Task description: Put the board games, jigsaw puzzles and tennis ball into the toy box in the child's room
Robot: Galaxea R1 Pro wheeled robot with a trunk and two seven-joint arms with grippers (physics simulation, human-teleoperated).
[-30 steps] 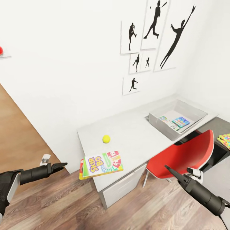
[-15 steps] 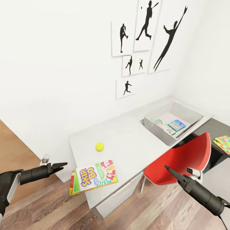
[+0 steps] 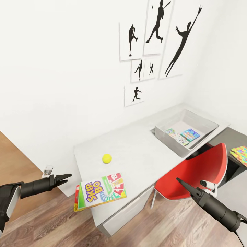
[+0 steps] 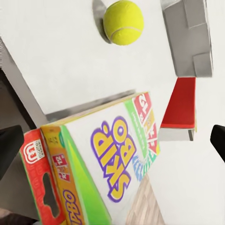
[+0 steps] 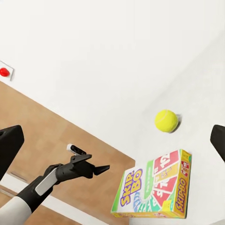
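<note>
The Skip-Bo board game lies on the table, overhanging its near left corner. The tennis ball rests just behind it. At the far right end stands the toy box, holding a green-blue board game and a smaller blue one. One jigsaw puzzle lies on the lower dark section. My left gripper hovers open left of the Skip-Bo box, holding nothing. My right gripper is open over the floor before the chair. The bed is out of view.
A red chair is pushed under the table between the Skip-Bo box and the toy box. White drawers sit beneath the near corner. Wood plank floor spreads in front; the white wall carries black baseball silhouettes.
The camera shifted a second ago, sliding the table and prints left and down in the picture, then settled. Both arms hold the same pose. The toys have not moved on the table.
</note>
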